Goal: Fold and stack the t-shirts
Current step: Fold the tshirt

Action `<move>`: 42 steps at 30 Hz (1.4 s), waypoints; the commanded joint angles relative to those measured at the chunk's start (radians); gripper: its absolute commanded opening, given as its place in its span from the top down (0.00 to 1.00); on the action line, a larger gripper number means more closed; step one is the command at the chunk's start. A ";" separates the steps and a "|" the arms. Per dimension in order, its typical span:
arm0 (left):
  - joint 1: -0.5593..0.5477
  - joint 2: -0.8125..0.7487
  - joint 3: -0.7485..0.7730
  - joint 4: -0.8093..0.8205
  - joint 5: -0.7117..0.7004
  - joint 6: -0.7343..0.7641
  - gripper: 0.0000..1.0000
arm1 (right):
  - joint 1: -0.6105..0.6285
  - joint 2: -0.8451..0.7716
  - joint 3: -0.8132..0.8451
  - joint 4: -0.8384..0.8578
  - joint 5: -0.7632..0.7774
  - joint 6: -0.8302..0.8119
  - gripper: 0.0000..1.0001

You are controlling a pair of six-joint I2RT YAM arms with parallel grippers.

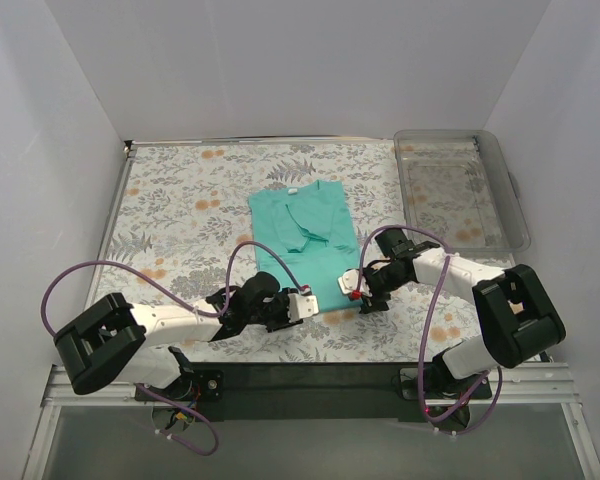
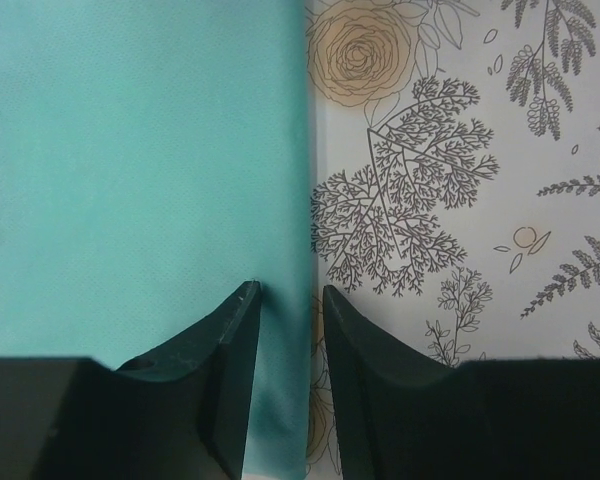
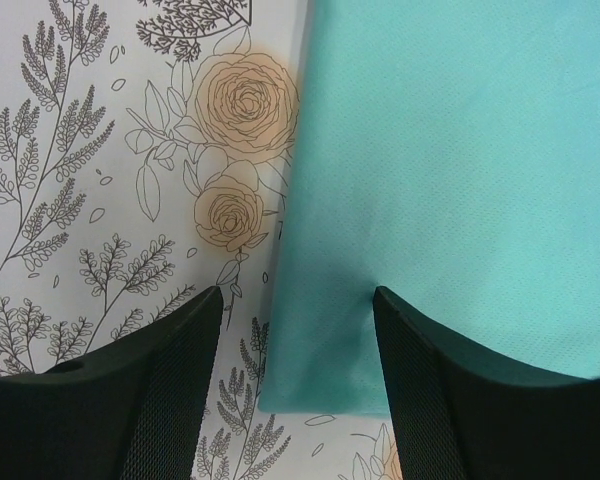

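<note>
Top external: teal t-shirt [image 1: 300,235] lies flat mid-counter [image 1: 180,210], neck end far, hem end near the arms, sides look tucked in to a narrow strip. Clear bin [image 1: 446,133] sits at far right, well apart. L jaws are at the near-left hem corner, R jaws at the near-right one.

L wrist: L jaws stand open but narrow, straddling the shirt's hem edge [image 2: 308,150]. One tip is on the cloth, the other on the floral counter [image 2: 460,200]. No pinch visible yet, cloth looks flat betw. them.

R wrist: R jaws wide open, nothing gripped. Shirt corner [image 3: 320,395] sits betw. the tips, one tip over cloth, one over bare counter [image 3: 100,200].

Risks, as I judge them:
- L bite is thin, edge only. Soft cloth could slide out on the lift, so that corner drops.
- If the sides are doubled over, a shallow pinch may take the top layer only and the tuck falls open.
- If the floral cover is itself cloth (can't tell), the outer L tip could nip it w/ the shirt.
- R is wider than L. If they close or lift unevenly, the hem comes up skewed and the fold is crooked.
- R corner sits low betw. the tips and may get pushed, not caught.
</note>
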 commanded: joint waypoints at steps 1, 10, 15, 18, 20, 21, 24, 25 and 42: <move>-0.007 0.006 -0.019 0.019 -0.029 -0.009 0.70 | 0.008 0.000 0.007 0.025 -0.034 0.029 0.43; -0.018 0.025 -0.023 0.029 -0.056 -0.009 0.93 | -0.026 -0.052 -0.018 0.030 0.045 0.033 0.42; -0.019 0.000 -0.032 0.032 -0.067 -0.008 1.00 | -0.034 -0.066 -0.047 0.029 0.072 0.021 0.43; -0.019 -0.015 -0.035 0.031 -0.059 -0.009 1.00 | -0.034 -0.065 -0.060 0.032 0.089 0.018 0.43; -0.019 -0.021 -0.036 0.032 -0.055 -0.009 1.00 | -0.035 -0.061 -0.068 0.033 0.101 0.012 0.45; -0.019 -0.023 -0.036 0.031 -0.052 -0.009 1.00 | -0.035 -0.060 -0.073 0.033 0.104 0.007 0.46; -0.019 -0.026 -0.035 0.025 -0.036 -0.011 1.00 | -0.035 -0.043 -0.076 0.041 0.115 0.007 0.56; -0.018 -0.027 -0.033 0.023 -0.027 -0.011 1.00 | -0.035 -0.034 -0.074 0.041 0.115 0.006 0.61; -0.019 -0.135 0.010 -0.052 -0.009 -0.014 1.00 | -0.043 -0.014 0.059 -0.075 0.032 0.092 0.99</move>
